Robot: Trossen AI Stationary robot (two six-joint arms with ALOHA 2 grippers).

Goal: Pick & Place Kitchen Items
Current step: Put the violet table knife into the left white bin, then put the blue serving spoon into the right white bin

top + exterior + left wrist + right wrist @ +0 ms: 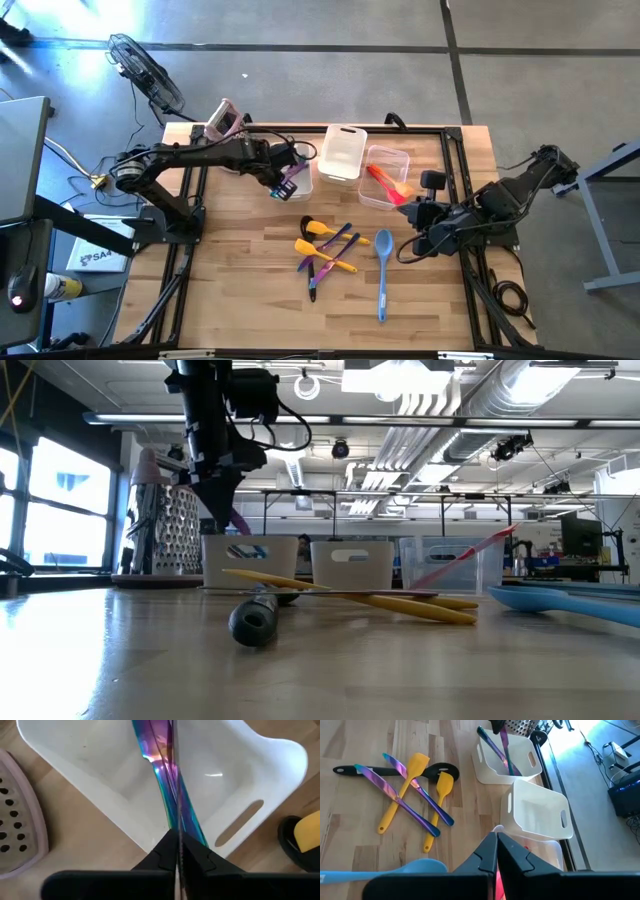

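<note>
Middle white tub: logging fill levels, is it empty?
Empty: the middle white tub shows only bare inner walls and floor in the right wrist view.

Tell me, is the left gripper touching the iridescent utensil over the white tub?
Touching: the left wrist view shows the left gripper pinched shut on the iridescent utensil.

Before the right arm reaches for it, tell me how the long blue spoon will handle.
The blue spoon looks like moulded plastic, so probably light and fairly stiff. Its slim handle lies flat on the table, so fingers may slip. The rounded bowl could let it rock or pivot if pushed.
</note>
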